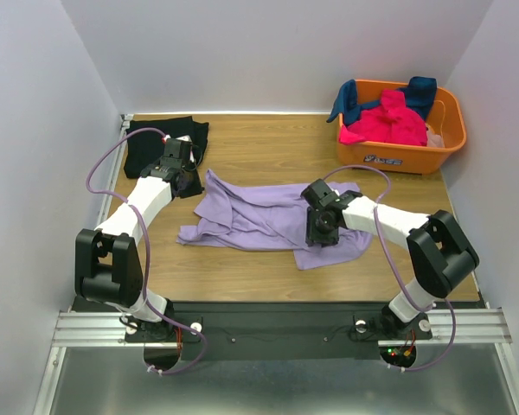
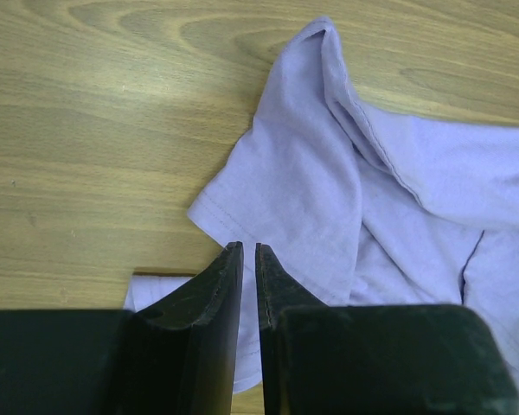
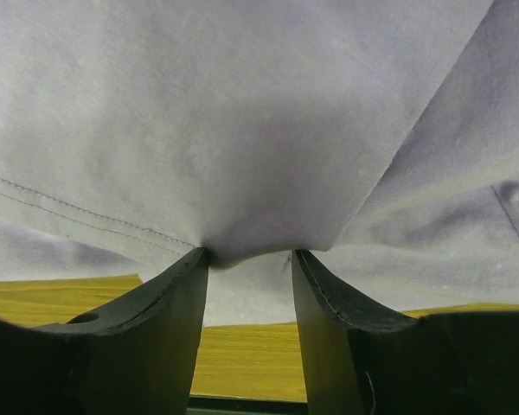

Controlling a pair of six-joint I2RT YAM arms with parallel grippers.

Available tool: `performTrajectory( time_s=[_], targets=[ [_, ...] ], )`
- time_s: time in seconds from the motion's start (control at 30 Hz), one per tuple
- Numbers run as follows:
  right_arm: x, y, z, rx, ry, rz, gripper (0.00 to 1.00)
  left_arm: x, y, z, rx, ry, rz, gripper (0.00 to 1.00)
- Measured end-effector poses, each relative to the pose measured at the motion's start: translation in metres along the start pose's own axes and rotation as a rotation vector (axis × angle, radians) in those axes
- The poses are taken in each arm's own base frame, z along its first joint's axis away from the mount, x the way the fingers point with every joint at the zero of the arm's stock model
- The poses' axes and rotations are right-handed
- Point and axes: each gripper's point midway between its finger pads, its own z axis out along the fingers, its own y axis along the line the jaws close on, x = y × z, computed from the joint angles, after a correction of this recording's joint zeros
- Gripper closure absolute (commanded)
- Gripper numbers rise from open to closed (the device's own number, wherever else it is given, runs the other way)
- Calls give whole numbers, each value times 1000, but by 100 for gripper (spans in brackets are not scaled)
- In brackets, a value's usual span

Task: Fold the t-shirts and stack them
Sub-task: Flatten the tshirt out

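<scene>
A large lavender t-shirt lies crumpled across the middle of the wooden table. My right gripper is part open at a bunch of this cloth, which still lies on the table between the fingertips. My left gripper hovers over the shirt's back left sleeve. Its jaws are shut to a thin slit with nothing in them. A folded black t-shirt lies at the back left. Hot-pink and teal-blue t-shirts sit heaped in the basket.
The orange plastic basket stands at the back right corner. White walls close in the table on the left, back and right. The arm bases stand on a metal rail at the near edge.
</scene>
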Motion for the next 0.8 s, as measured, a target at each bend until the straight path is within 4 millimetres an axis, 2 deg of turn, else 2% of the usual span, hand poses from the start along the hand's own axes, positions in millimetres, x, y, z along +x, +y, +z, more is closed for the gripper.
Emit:
performTrajectory(
  time_s=[0.37, 0.7, 0.8],
  targets=[
    [13, -8, 5, 25, 31, 20, 51, 0, -1, 0, 6, 3, 0, 76],
    [12, -7, 7, 23, 29, 21, 63, 1, -2, 0, 10, 4, 0, 76],
    [12, -7, 7, 22, 28, 20, 64, 1, -2, 0, 10, 4, 0, 76]
  ],
)
